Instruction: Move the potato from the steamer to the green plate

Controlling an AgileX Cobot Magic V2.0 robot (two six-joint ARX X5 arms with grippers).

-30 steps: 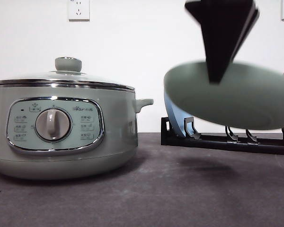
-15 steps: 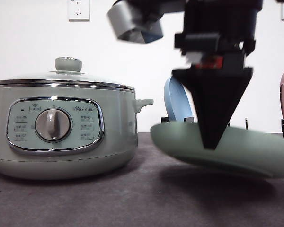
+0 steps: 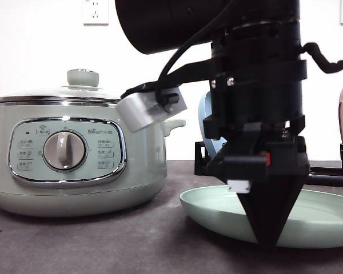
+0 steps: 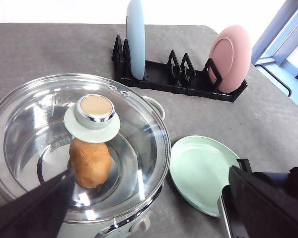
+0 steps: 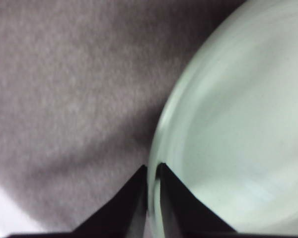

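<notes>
Right pincer clamps the rim of the pale mint-green round plate on the dark grey counter.

The plate is still slightly tilted just beside the sage-green electric steamer, whose glass lid is on; the orange-brown lumpy potato sits inside, under the lid's knob. Beyond the steamer, a black rack holds an upright blue plate and a pink dish. The left pincer hangs above the steamer, its fingers spread wide.
</notes>
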